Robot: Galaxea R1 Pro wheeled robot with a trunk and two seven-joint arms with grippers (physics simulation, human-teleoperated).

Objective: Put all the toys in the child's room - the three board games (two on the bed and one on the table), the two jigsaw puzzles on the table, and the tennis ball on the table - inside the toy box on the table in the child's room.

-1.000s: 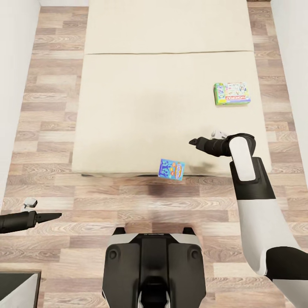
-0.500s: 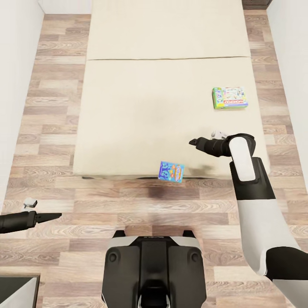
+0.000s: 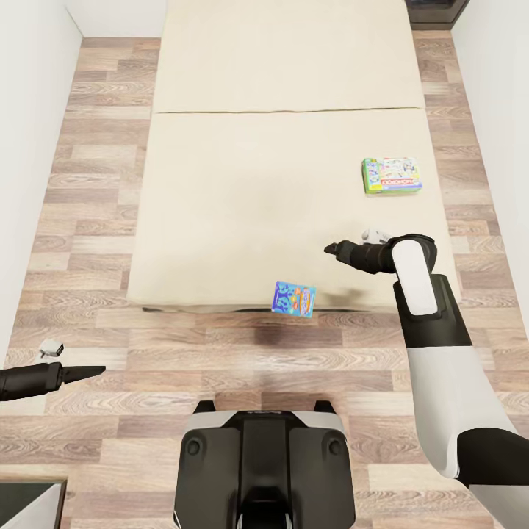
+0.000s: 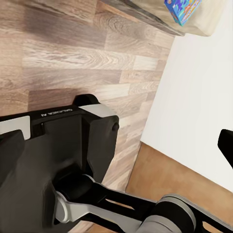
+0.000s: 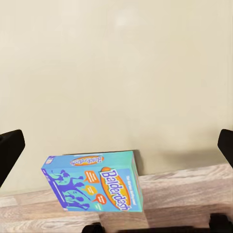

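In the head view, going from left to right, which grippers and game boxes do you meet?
left gripper → blue board game at the bed's near edge → right gripper → green and white board game on the mattress.
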